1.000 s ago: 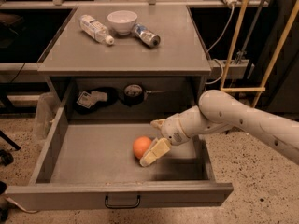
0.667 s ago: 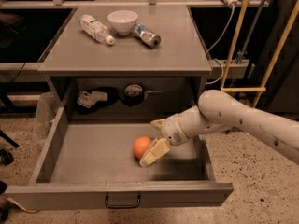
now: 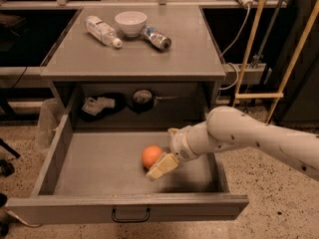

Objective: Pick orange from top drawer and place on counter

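The orange [image 3: 151, 156] lies on the floor of the open top drawer [image 3: 99, 166], right of its middle. My gripper [image 3: 160, 164] is down inside the drawer, right against the orange's right and front side, with the white arm [image 3: 239, 133] reaching in from the right. The counter [image 3: 134, 54] is the grey top of the cabinet above the drawer.
On the counter stand a white bowl [image 3: 130, 22], a clear plastic bottle [image 3: 102, 31] lying to its left and a can [image 3: 156, 38] lying to its right. Dark objects [image 3: 142, 99] sit on the shelf behind the drawer. Yellow poles [image 3: 254, 39] stand to the right.
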Action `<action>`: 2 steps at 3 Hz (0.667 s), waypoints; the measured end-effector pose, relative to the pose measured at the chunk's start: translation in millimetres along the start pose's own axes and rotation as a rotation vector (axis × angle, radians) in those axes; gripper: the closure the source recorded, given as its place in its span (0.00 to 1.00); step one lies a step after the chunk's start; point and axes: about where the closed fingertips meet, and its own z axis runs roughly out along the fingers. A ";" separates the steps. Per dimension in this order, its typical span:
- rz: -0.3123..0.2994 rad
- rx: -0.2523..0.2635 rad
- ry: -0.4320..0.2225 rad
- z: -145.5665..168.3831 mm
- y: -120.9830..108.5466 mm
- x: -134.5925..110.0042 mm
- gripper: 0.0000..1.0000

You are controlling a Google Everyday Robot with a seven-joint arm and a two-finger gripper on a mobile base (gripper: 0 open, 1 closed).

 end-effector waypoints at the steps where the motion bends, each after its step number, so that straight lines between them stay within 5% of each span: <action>1: 0.011 0.065 -0.025 1.5 -13.1 -5.1 0.00; 2: -0.023 0.016 -0.005 10.5 8.6 -4.1 0.00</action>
